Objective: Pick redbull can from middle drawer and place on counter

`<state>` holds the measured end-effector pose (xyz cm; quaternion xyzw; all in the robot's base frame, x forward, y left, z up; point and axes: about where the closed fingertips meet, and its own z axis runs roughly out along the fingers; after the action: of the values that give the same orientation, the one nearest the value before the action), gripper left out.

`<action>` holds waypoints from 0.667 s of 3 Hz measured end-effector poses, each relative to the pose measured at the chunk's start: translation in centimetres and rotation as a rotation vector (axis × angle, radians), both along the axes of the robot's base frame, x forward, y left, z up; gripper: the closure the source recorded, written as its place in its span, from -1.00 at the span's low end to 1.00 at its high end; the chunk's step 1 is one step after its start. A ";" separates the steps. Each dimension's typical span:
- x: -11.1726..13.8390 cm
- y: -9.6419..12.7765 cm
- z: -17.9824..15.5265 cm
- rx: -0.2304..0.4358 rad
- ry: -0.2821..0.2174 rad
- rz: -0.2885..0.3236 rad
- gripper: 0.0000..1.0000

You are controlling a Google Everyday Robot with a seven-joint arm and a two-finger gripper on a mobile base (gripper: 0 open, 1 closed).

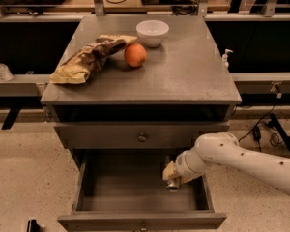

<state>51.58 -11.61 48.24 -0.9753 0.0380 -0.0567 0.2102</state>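
The middle drawer (135, 220), the lowest grey one, is pulled open. The redbull can (173, 184) is held in my gripper at the drawer's right side; only its shiny lower part shows. My gripper (172, 174) reaches into the drawer from the right on a white arm (232, 156). It is closed around the can and hides most of it. The counter (188, 76) is the grey top of the cabinet above.
On the counter lie a chip bag (87, 59), an orange (135, 55) and a white bowl (152, 33), from the left to the back middle. A closed knobbed drawer (111, 135) sits above the open one. A small bottle (225, 58) stands past the counter's right edge.
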 end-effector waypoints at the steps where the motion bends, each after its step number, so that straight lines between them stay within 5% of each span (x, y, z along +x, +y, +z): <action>1: -2.7 2.0 4.0 0.117 -0.047 0.103 1.00; 2: -3.1 2.5 4.8 0.131 -0.098 0.182 1.00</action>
<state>48.50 -9.11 53.03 -0.9550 -0.0576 -0.0825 0.2792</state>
